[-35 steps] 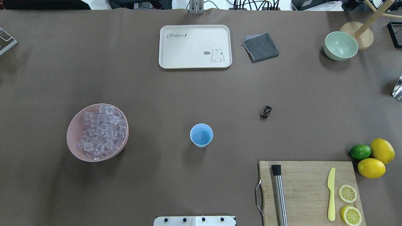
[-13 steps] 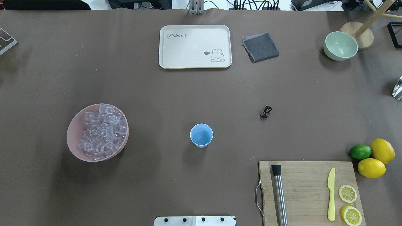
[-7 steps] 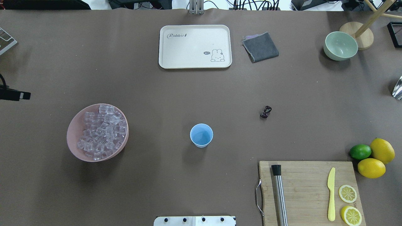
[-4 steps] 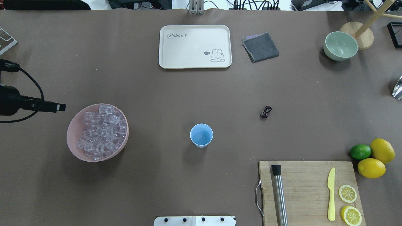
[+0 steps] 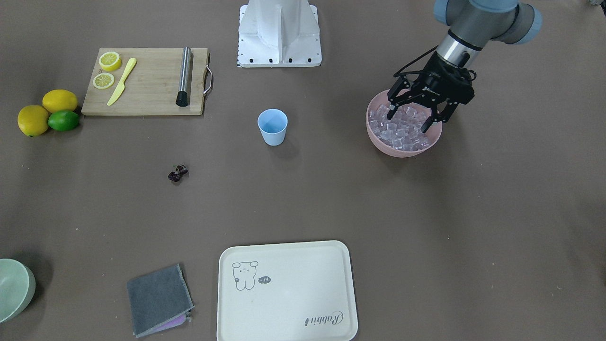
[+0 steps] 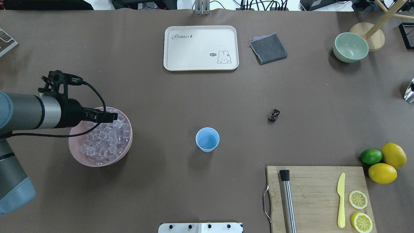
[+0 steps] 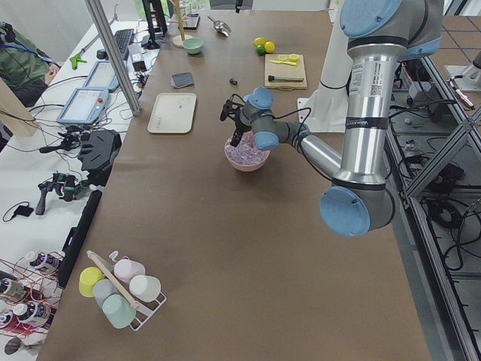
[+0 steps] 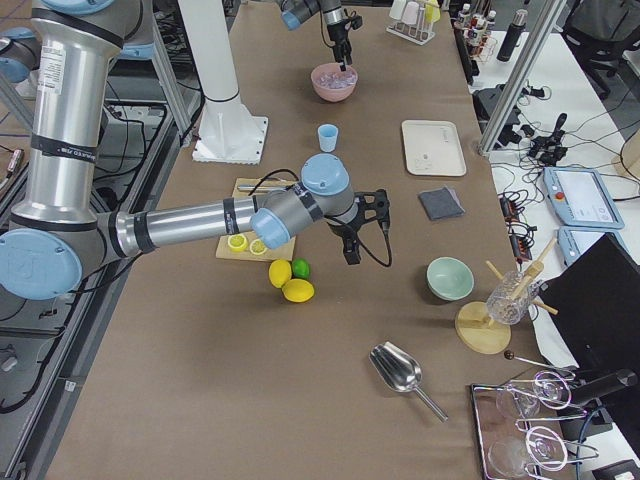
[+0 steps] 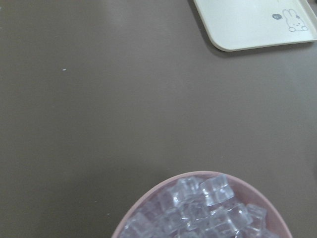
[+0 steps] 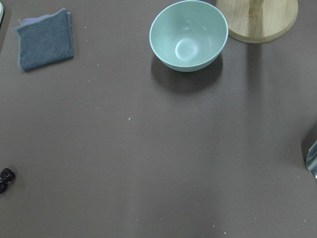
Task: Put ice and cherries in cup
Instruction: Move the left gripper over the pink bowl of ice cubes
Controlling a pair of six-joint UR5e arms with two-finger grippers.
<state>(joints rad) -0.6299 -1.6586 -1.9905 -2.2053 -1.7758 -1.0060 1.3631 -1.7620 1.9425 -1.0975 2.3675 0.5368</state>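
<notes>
The ice (image 5: 402, 129) fills a pink bowl (image 5: 404, 148) on my left side; it also shows in the overhead view (image 6: 103, 142) and the left wrist view (image 9: 208, 206). My left gripper (image 5: 410, 118) hangs just over the ice, open and empty, and shows side-on in the overhead view (image 6: 110, 117). The light blue cup (image 6: 207, 139) stands upright mid-table with nothing in it. The dark cherries (image 6: 274, 115) lie on the table right of the cup and at the edge of the right wrist view (image 10: 5, 179). My right gripper (image 8: 350, 250) hovers near the lemons, open and empty.
A cream tray (image 6: 200, 47), a grey cloth (image 6: 268, 48) and a pale green bowl (image 6: 350, 47) sit along the far side. A cutting board (image 6: 317, 194) with a muddler, yellow knife and lemon slices is near right. Lemons and a lime (image 6: 383, 160) lie beside it.
My left arm has come in from the left edge and moved right, until its gripper is over the pink bowl of ice. My right gripper has also moved; the objects have not.
</notes>
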